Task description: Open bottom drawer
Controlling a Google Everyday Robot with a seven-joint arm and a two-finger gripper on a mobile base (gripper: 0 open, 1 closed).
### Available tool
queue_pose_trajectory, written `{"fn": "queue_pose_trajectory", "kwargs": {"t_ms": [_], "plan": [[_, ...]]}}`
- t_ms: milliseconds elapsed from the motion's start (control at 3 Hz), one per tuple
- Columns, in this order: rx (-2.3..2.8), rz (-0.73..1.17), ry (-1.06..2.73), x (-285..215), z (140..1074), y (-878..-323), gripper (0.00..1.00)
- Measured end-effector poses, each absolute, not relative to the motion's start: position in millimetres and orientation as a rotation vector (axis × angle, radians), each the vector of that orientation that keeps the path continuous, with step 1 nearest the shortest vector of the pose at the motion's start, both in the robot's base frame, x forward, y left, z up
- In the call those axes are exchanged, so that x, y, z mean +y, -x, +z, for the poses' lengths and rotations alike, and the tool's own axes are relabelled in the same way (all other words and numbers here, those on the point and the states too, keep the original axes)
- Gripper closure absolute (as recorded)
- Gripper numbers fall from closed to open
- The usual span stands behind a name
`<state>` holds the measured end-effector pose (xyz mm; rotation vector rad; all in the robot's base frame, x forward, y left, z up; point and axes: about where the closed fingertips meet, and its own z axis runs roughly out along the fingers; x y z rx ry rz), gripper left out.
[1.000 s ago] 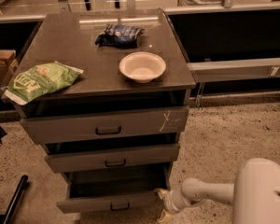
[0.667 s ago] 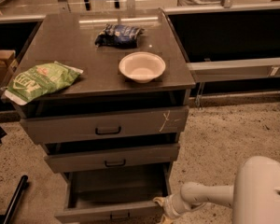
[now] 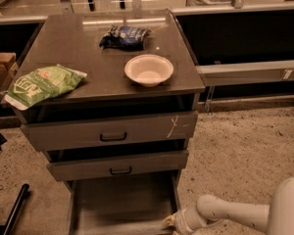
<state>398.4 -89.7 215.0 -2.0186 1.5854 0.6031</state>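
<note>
We found the bottom drawer (image 3: 121,202) pulled far out. The gripper (image 3: 172,223) sat at its right front corner; we could not tell its grip.

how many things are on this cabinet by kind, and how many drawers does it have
bags: 2, green bag and dark blue bag
bowls: 1, white bowl
drawers: 3, top drawer, middle drawer, bottom drawer
total: 6
the gripper is low at the bottom drawer's right front corner

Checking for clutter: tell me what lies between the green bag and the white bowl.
Bare cabinet top, camera view. The pincer is low, beside the bottom drawer.
</note>
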Motion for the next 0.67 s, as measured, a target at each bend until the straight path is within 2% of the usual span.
{"fn": "queue_pose_trajectory", "kwargs": {"t_ms": [333, 667], "plan": [[1.538, 0.572, 1.939, -92.1, 259.2, -396.5, 0.24], [1.547, 0.565, 1.922, -96.3, 261.3, -395.4, 0.02]]}}
